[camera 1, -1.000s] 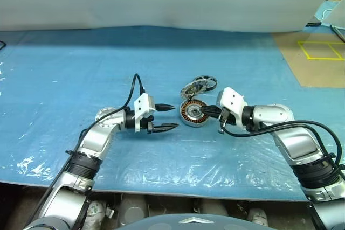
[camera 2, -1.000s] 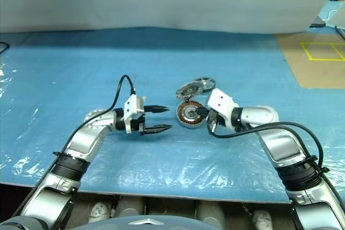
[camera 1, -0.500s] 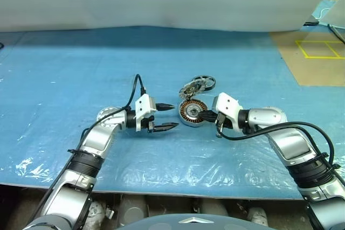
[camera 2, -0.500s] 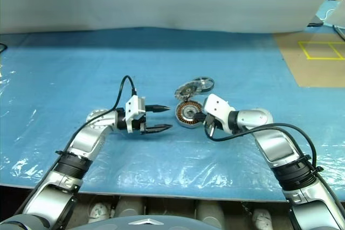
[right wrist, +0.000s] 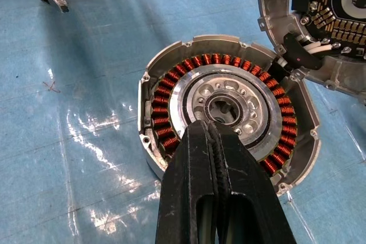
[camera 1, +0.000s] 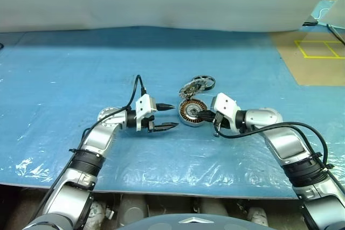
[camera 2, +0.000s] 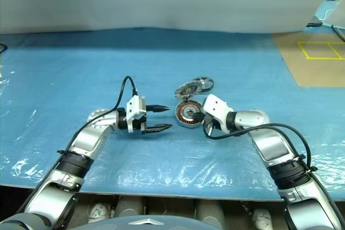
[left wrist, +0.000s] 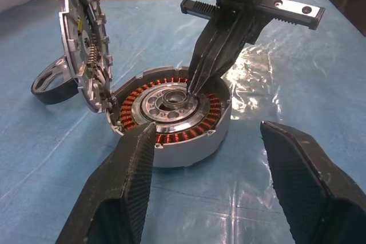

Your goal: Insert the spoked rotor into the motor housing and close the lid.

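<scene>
Motor housing [camera 1: 192,112] at frame centre on blue-covered worktop [camera 1: 81,68], copper windings exposed, hinged lid [camera 1: 191,88] standing open at far edge. Spoked rotor [camera 1: 204,82] lies just behind lid. Right pincer [right wrist: 213,132] fully closed, empty, tips at housing centre hub. Left pincer [camera 1: 170,117] left of housing, fingers spread, empty, apart from housing.

No readable text, label or number anywhere.

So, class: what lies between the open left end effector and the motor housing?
Only bare blue sheet between left end effector and motor housing, per the left eye view.
</scene>
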Robot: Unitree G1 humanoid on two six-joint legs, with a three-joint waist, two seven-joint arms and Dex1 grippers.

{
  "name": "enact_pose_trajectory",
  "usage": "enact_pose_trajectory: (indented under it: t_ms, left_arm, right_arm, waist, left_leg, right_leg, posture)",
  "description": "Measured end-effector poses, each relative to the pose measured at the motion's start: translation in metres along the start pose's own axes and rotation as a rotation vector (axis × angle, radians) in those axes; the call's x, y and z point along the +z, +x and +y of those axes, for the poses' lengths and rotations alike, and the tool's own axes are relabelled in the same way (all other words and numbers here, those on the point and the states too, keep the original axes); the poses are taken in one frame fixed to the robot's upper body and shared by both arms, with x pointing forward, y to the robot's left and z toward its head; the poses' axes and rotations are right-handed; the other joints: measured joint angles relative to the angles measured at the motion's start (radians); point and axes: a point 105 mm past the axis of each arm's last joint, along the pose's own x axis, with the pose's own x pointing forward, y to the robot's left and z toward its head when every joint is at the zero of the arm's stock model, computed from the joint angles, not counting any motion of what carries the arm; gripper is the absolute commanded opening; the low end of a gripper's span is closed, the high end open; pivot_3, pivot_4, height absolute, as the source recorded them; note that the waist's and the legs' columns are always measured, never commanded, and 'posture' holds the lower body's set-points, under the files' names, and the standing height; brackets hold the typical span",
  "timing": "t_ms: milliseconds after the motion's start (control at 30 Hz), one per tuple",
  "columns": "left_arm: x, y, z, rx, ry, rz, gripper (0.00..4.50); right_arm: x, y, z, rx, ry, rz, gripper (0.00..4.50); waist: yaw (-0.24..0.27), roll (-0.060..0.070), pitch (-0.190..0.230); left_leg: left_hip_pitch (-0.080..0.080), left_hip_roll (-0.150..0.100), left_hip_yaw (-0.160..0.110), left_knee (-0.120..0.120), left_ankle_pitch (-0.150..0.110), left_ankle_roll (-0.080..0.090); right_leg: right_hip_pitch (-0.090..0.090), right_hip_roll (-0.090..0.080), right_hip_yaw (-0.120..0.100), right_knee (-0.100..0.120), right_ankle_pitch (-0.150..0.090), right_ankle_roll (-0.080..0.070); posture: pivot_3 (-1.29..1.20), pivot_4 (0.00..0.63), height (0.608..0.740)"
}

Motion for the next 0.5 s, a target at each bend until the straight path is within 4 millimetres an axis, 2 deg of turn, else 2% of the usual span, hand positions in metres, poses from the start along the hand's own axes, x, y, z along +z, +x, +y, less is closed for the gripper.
enact_pose_trajectory:
  t_ms: [500]
  left_arm:
    - [-0.002,-0.001,0.002,0.005,-0.005,0.001,3.03]
  right_arm:
    - [0.004,0.011,-0.001,-0.013,-0.006,-0.018,0.02]
  waist:
    - [-0.002,0.0,0.0]
  left_leg:
    - [0.001,0.0,0.0,0.001,0.0,0.0]
  right_leg:
    - [0.0,0.0,0.0,0.002,0.0,0.0]
  posture:
    - [0.0,0.15,0.74]
